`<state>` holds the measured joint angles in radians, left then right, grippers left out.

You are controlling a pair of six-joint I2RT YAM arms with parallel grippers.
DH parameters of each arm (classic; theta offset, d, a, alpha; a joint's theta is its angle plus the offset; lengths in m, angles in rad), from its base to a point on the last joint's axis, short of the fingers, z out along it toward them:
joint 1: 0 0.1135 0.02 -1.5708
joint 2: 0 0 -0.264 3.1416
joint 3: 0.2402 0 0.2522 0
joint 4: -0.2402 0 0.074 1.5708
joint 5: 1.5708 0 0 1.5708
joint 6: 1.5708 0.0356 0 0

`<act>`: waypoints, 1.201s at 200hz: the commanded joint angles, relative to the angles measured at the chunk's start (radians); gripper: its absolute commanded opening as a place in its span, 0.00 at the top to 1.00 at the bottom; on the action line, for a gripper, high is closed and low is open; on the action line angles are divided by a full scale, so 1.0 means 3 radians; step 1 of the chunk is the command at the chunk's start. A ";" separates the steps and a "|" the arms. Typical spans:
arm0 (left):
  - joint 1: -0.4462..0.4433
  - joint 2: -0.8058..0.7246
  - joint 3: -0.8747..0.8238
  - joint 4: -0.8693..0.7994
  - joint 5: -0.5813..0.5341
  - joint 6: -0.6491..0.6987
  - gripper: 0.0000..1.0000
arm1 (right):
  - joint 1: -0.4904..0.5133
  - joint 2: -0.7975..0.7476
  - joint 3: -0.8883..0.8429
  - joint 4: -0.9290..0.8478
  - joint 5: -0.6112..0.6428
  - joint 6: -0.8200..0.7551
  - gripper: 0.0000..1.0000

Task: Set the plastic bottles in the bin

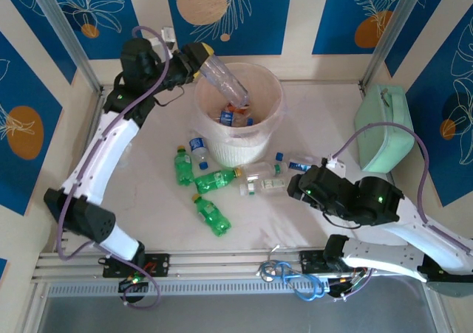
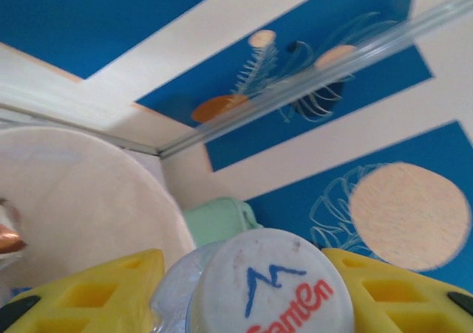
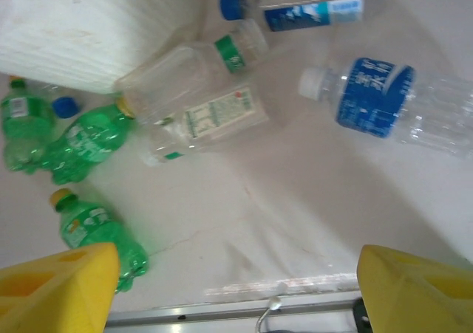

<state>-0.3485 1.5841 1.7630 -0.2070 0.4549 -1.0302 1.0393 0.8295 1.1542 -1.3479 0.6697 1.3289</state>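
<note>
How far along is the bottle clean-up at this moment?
Done: a few bottles already lie inside the bin. In hand: the left gripper is shut on a clear bottle, tilted over the bin's rim. Left: three green bottles and several clear ones lie on the table. The right gripper is open above them, empty.

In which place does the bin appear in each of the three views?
Top external: bin, upper centre.
Left wrist: bin, pale rounded shape, lower left.
Right wrist: bin, ribbed white wall, top left corner.
Shared landmark: green bottle lying beside it, top and right wrist.
</note>
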 commanded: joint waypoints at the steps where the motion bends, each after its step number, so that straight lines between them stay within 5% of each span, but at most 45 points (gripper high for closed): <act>1: 0.0037 0.0193 0.0183 -0.0337 -0.0181 0.0178 0.57 | -0.0235 0.0003 -0.0099 -0.0276 -0.0192 0.0123 0.16; 27: 0.0036 0.0347 0.0212 -0.0406 -0.0220 0.0245 0.51 | -0.0367 -0.0091 -0.0228 -0.0176 -0.0328 0.0027 0.16; 68: 0.0030 0.0423 0.0232 -0.0337 -0.0156 0.0184 0.26 | -0.0529 -0.0097 -0.0268 -0.0232 -0.0388 -0.0024 0.15; 126: 0.0029 0.0260 0.0430 -0.0678 -0.0247 0.0488 0.22 | -0.1300 0.0005 -0.0377 0.0004 -0.0858 -0.0634 0.09; 165: 0.0028 -0.0328 0.0026 -0.0715 -0.0254 0.0696 0.25 | -0.1983 0.0180 -0.0575 0.0362 -0.1294 -0.1159 0.09; 240: 0.0052 -0.1984 -0.1726 -0.1295 -0.0515 0.1152 0.22 | -0.2807 0.0507 -0.0856 0.0987 -0.1643 -0.1671 0.07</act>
<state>-0.3439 1.0676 1.3800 -0.4988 0.3161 -0.7292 0.2661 0.9722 0.9237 -1.1236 0.2501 0.8982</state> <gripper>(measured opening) 0.781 0.931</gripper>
